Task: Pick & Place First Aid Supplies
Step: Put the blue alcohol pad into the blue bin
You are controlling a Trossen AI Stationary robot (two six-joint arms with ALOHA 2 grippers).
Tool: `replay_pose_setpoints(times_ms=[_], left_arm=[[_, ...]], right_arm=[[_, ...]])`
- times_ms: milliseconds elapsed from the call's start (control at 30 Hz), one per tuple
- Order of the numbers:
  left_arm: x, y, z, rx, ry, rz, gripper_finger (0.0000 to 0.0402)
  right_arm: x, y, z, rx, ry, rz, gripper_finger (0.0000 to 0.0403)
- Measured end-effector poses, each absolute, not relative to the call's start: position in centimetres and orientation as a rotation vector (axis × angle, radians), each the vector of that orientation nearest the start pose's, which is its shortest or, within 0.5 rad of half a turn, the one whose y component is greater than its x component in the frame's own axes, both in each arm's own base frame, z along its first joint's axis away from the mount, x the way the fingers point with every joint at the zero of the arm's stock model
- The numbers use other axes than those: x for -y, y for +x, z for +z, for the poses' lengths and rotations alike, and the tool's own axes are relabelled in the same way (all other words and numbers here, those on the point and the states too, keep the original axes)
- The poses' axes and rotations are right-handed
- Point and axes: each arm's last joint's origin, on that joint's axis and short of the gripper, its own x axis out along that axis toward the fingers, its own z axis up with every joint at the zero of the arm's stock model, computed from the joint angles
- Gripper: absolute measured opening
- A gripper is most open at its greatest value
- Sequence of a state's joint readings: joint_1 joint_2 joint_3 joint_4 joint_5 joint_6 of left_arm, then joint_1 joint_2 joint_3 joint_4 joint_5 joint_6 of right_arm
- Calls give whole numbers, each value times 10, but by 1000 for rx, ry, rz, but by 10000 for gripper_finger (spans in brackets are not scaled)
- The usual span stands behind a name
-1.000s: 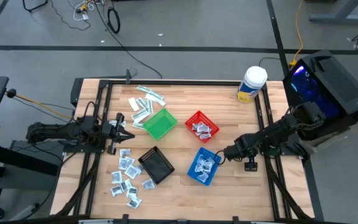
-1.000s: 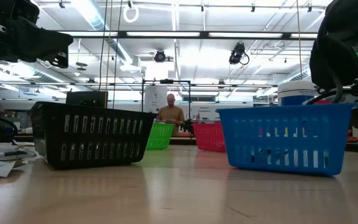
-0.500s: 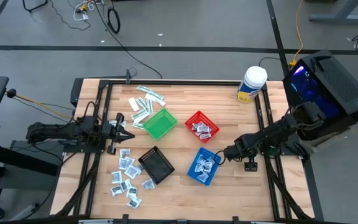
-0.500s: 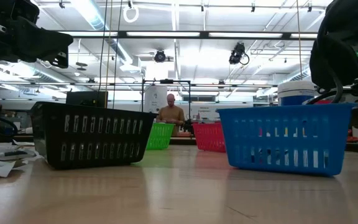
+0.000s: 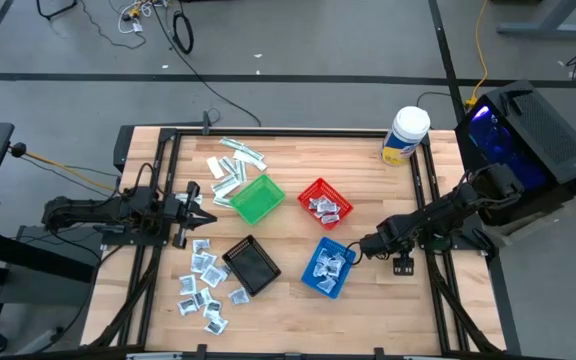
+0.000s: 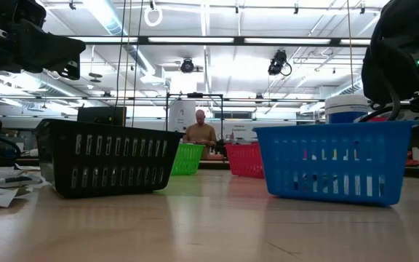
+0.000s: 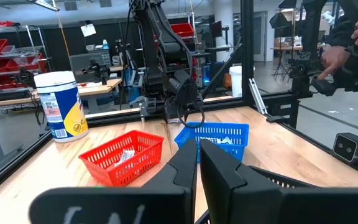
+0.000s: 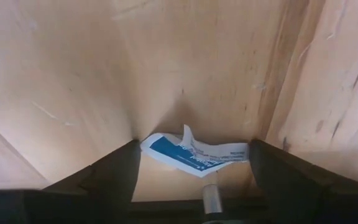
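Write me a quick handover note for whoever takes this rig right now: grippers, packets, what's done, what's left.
Right gripper: down at the table beside the blue basket, fingers either side of a white-and-blue packet, not clamped.
Left gripper: shut, empty, waiting at the table's left.
Done: packets lie in the red basket and blue basket.
Left: loose sachets near the black basket, strips by the green basket, plus the right gripper's packet.

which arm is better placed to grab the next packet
Right. Its claw is open with a white-and-blue packet lying on the table between its fingers; the left claw waits shut at the table's left side.
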State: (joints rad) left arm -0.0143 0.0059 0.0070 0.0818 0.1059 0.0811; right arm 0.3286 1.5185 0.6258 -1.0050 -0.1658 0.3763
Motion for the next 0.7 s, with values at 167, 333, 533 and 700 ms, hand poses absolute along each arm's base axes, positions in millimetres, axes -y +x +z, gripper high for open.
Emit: replay_pose_setpoints(times_ms=[167, 333, 533, 700], left_arm=[[4, 97, 173, 88, 85, -117, 25], [4, 97, 173, 87, 85, -117, 25], [4, 97, 173, 87, 85, -117, 25], [4, 97, 173, 87, 85, -116, 25]], right_arm=[[-61, 165, 123, -1932, 96, -27, 272], [-61, 165, 123, -1932, 98, -30, 251], [-61, 165, 123, -1931, 101, -33, 232], [-61, 165, 123, -1931, 100, -33, 224]])
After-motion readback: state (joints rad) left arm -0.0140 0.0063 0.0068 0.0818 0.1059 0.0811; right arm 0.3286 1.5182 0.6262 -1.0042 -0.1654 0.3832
